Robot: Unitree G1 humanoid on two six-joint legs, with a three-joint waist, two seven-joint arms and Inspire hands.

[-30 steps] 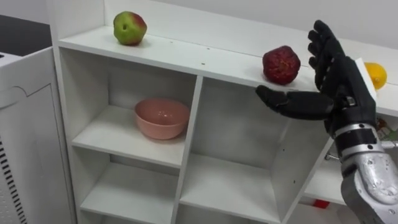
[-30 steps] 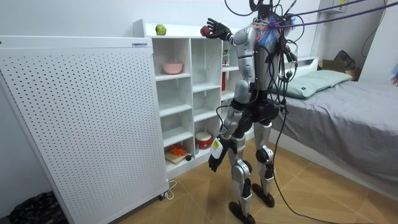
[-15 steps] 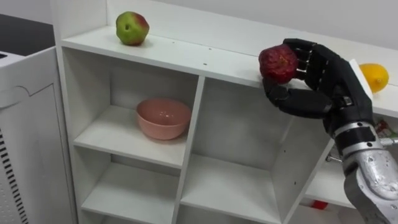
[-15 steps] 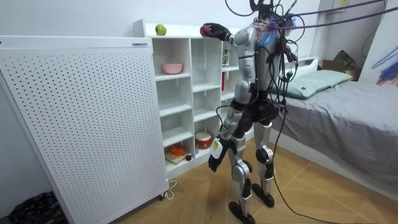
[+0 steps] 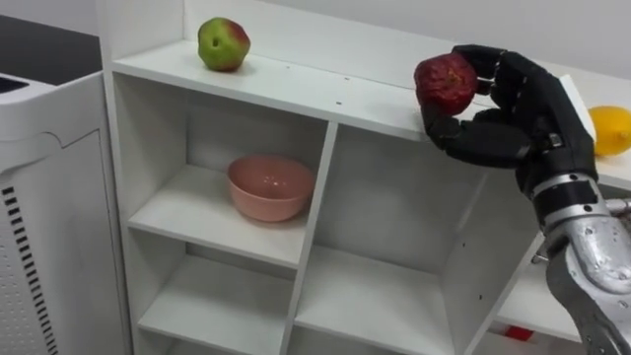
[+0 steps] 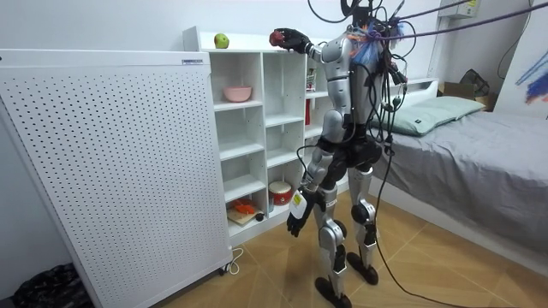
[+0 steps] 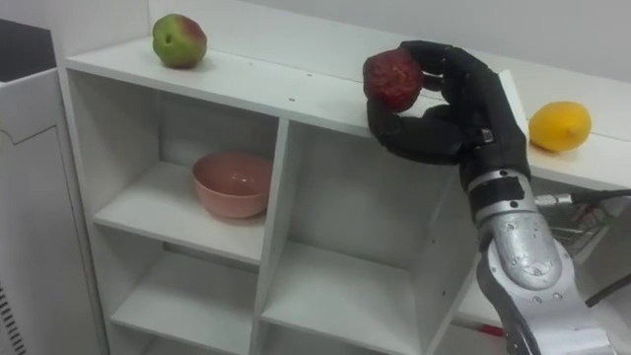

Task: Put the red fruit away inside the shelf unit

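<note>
Item: red fruit [image 5: 446, 84]. 1 s ago it sat on closet top [image 5: 296, 84] with R robot hand [image 5: 527, 118] open beside it. Now fingers are curled round it and it's lifted just clear.
Green apple [image 5: 224, 44], lemon [image 5: 613, 130]: untouched on top.
L robot hand [image 6: 294, 224]: idle by thigh.
Status: pick done, placement pending.

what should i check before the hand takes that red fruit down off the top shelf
1. Right hand curled round the red fruit: ok.
2. Red fruit lifted clear of the top shelf: cannot tell.
3. Green apple and yellow fruit apart from the hand: ok.
4. Pink bowl upright in its compartment: ok.
5. Left hand low beside the robot's legs, out of the way: ok.
</note>
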